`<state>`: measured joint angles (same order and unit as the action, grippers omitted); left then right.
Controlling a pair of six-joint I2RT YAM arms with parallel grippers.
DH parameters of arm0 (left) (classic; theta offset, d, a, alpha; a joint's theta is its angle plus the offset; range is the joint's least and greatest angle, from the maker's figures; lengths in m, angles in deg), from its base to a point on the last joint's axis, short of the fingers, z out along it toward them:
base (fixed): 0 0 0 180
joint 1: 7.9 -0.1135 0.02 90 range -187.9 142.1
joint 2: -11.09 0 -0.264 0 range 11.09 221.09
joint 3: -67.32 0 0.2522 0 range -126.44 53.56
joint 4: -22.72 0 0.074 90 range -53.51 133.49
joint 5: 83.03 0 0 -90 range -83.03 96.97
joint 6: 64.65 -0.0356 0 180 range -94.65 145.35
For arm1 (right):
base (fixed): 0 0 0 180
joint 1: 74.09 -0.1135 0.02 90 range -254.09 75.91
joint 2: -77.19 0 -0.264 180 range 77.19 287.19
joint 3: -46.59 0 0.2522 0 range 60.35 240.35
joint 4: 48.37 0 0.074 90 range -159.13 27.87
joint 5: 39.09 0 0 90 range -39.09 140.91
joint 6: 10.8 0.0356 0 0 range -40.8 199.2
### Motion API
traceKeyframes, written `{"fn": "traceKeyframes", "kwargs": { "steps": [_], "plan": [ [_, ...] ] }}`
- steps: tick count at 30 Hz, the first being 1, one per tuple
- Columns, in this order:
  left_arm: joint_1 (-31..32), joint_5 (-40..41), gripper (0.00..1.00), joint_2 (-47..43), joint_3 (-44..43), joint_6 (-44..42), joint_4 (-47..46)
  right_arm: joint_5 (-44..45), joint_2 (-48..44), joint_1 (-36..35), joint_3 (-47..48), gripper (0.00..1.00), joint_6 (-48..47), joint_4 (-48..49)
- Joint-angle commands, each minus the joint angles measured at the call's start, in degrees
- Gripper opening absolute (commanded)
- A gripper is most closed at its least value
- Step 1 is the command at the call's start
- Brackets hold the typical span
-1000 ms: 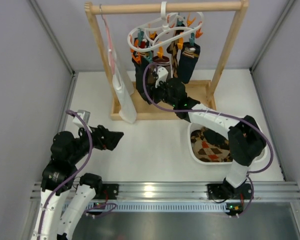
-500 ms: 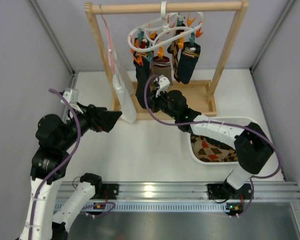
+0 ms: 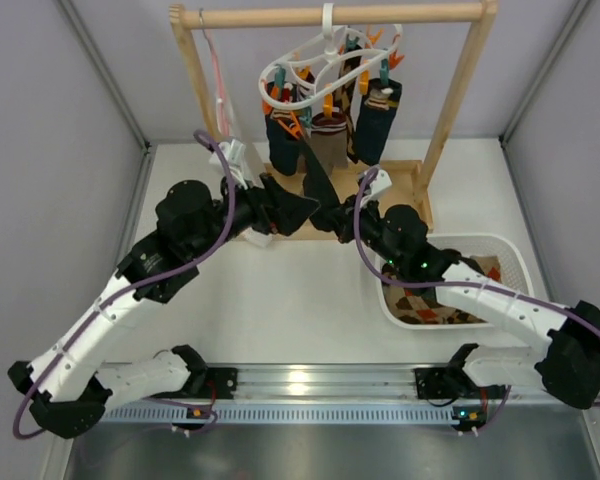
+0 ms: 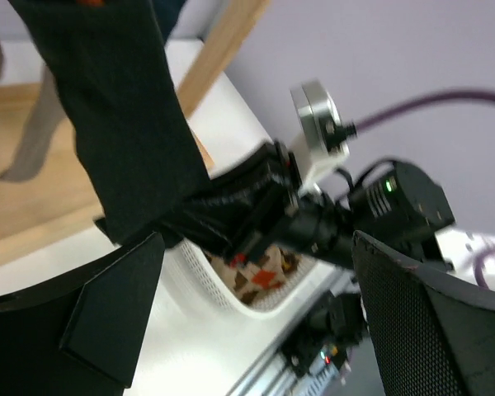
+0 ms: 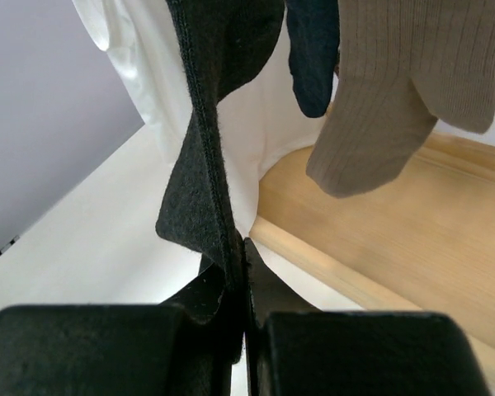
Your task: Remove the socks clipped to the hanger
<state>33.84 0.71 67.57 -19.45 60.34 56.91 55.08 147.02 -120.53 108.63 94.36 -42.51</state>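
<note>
The left jaws stand wide apart just beside the black sock point(image 5: 210, 124). The sock is a soft, flat knit strip that hangs lengthwise down from the white plastic loop hanger point(image 3: 327, 30) on the wooden rail point(image 3: 430, 13). Its toe is drawn taut, pinched in the right jaws. A ribbed taupe sock point(image 5: 396, 91) dangles alongside.

Between the uprights of the light wooden clothes rack point(image 3: 458, 100), the span under the white plastic peg hanger point(image 3: 280, 72) is crowded with hanging dark and taupe socks point(image 3: 377, 115). A black sock point(image 3: 318, 180) slants down taut to the pinched right gripper point(image 5: 238, 256), with the wide-spread left gripper point(image 3: 305, 207) just beside it. The white latticed basket point(image 3: 515, 255) blocks the right side, while bare white tabletop point(image 3: 280, 300) lies open nearer the arm bases.
</note>
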Motion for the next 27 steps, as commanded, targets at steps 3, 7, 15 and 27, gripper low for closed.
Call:
{"fn": "traceKeyframes", "kwargs": {
  "steps": [3,7,15,27],
  "plan": [
    [9.8,34.1,0.99,7.1,-12.8,-5.8,-0.2,1.7,-4.4,-0.4,-1.4,0.00,0.0,-5.0],
    [19.5,54.0,0.99,19.7,-25.8,-11.7,6.1,2.4,-4.7,-0.8,-1.9,0.00,-0.1,-6.2],
    [21.5,76.0,0.98,32.6,-41.5,-24.3,7.7,6.4,-4.3,-4.0,-0.4,0.00,-0.5,-8.1],
    [20.7,79.9,0.89,46.4,-56.0,-33.8,7.6,7.7,-0.4,-7.3,3.8,0.00,-1.4,-9.9]
  ]
}}
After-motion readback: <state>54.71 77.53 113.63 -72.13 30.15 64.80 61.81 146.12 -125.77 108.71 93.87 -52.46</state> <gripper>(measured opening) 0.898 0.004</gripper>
